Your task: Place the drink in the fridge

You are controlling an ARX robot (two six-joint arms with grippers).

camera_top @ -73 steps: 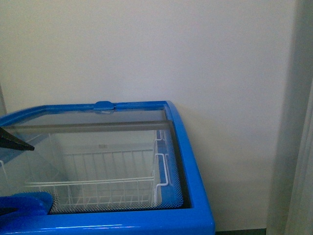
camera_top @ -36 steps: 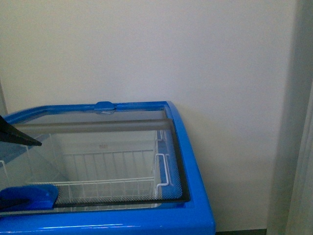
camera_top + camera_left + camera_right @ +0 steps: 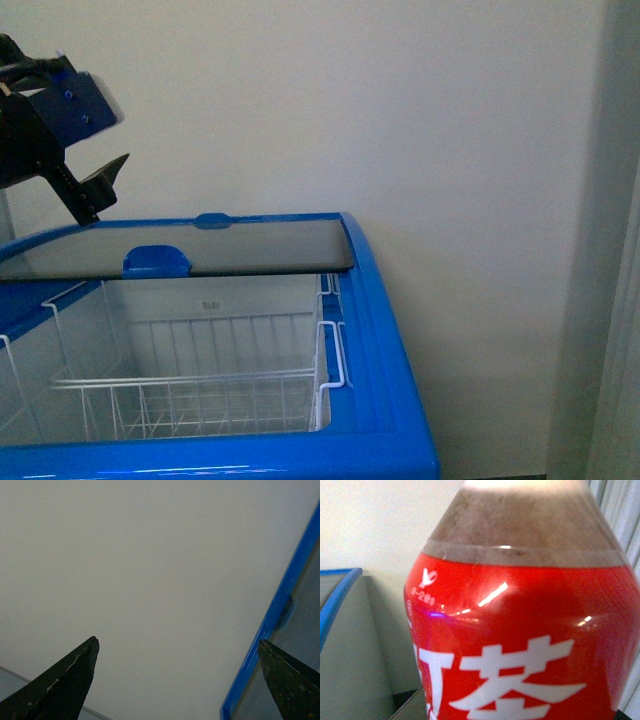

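Observation:
The fridge (image 3: 385, 330) is a chest with a blue rim, seen from above in the front view, its near part open. Its glass lid (image 3: 230, 250) with a blue handle (image 3: 157, 262) sits slid to the back. My left gripper (image 3: 105, 190) is open and empty, raised above the fridge's far left rim. In the left wrist view the left gripper (image 3: 177, 641) has its fingers wide apart, with the blue rim (image 3: 277, 612) beside one. The drink (image 3: 520, 630), red label with white characters and amber liquid above, fills the right wrist view. My right gripper is shut on it, its fingers hidden.
A white wire basket (image 3: 200, 390) hangs inside the fridge. A plain wall stands behind it, and a grey curtain (image 3: 620, 300) hangs at the far right. The fridge's blue corner (image 3: 340, 587) shows to one side of the drink in the right wrist view.
The glass lid has slid from the near side to the back, opening the fridge. My left gripper has left the lid's handle and risen above the far left rim.

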